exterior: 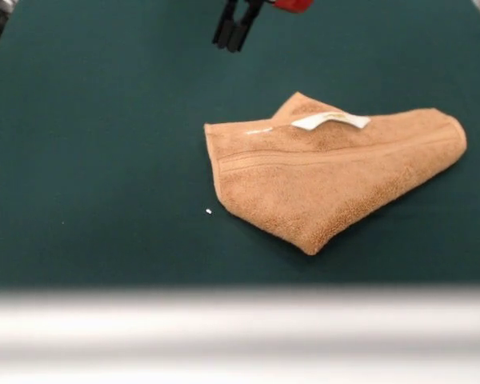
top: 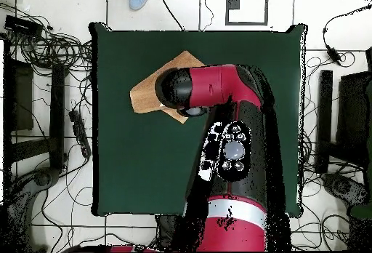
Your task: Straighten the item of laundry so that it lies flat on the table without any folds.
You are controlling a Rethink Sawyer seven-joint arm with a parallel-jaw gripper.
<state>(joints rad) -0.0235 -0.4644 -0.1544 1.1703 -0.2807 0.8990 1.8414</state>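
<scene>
Towel (exterior: 328, 180) first: from the front it lies folded over itself right of centre on the green worktop (exterior: 96, 176), white label (exterior: 330, 121) on top, a pointed corner toward six o'clock. My gripper (exterior: 236, 30) hangs at twelve o'clock, clear of the cloth; whether my jaws are parted I cannot tell. From overhead, my arm (top: 218, 86) covers most of the towel (top: 149, 94), which peeks out at about ten o'clock. I judge unfolding has yet to begin; next I must come down on the top layer's edge.
</scene>
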